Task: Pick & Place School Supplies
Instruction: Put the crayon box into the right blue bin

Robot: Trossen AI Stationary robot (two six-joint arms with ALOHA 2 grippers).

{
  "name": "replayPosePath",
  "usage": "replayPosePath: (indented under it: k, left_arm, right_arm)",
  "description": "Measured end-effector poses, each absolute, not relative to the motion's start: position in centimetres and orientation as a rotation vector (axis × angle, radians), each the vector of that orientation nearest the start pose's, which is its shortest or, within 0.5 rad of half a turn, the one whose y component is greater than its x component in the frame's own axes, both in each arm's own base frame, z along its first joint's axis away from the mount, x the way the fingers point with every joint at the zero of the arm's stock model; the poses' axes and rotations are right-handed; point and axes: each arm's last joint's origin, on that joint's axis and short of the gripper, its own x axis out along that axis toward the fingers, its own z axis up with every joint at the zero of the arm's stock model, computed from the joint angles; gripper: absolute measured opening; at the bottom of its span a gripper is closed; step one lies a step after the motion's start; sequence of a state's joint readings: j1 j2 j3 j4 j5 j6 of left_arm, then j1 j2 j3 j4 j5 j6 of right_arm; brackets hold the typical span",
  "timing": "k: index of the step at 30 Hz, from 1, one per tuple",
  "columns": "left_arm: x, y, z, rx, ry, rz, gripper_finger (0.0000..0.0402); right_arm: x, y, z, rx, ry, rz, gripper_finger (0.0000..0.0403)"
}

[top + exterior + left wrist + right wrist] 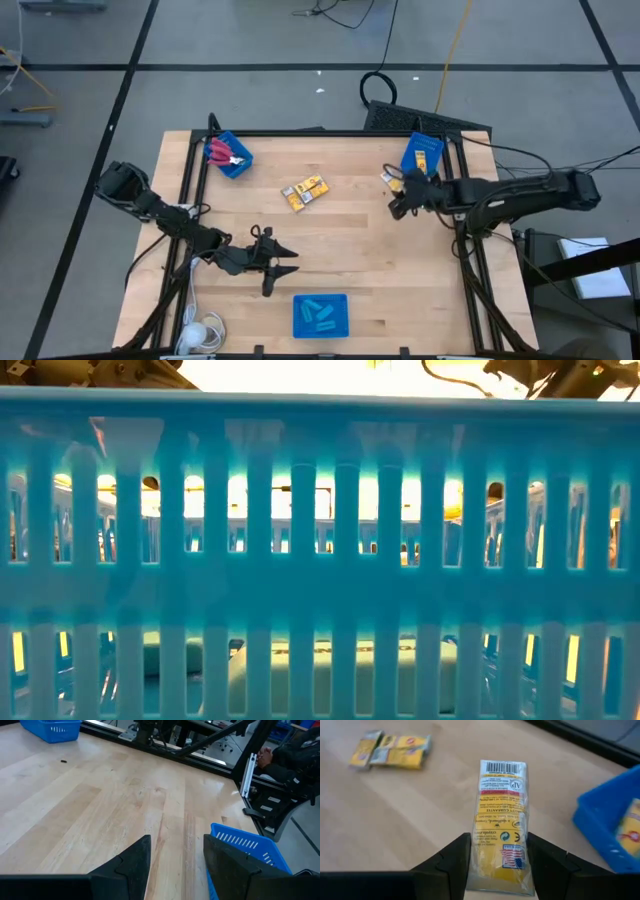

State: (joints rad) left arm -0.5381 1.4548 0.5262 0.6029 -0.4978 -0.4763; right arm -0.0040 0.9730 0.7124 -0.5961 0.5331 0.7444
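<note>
My right gripper (398,198) hovers near the table's far right and is shut on a yellow pack (501,815), beside a blue bin (422,153) that holds another yellow pack. More yellow packs (306,190) lie flat on the wood at mid-table. Red-handled scissors (222,152) lie in the far-left blue bin (236,163). Light-blue oblong pieces (318,314) lie in the near blue bin (320,330). My left gripper (285,262) stands open just beyond that bin, with nothing between its fingers. My right gripper pinches the yellow pack by its two long side edges (482,855) between its two fingers, at the end away from the barcode. The fingers come slanting down from the table's right side and lie along the pack. The barcode end (503,768) sticks out past the fingertips, above the wood.
The near bin's slotted wall (320,560) fills the whole low view. Black frame rails (190,175) run along the table's left, far and right edges. Bare wood (350,240) lies between the mid-table packs and the near bin. A white cable coil (200,335) sits at the near left corner.
</note>
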Motion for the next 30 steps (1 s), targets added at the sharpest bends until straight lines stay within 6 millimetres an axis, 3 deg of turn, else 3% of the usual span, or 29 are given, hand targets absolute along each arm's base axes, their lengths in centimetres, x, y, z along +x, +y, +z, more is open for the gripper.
replayPosePath:
  k: [10,21,30]
  left_arm:
    - [24.1,-12.8,17.6,-0.312,0.285,0.028,0.0184]
    - [24.1,-12.8,17.6,-0.312,0.285,0.028,0.0184]
    - [24.1,-12.8,17.6,-0.312,0.285,0.028,0.0184]
  right_arm:
    - [17.3,-4.8,24.6,0.476,0.527,-1.038,0.0166]
    - [14.2,-9.6,20.9,0.524,0.483,-1.339,0.0166]
    - [13.2,-11.8,18.2,0.547,0.298,-1.315,0.0166]
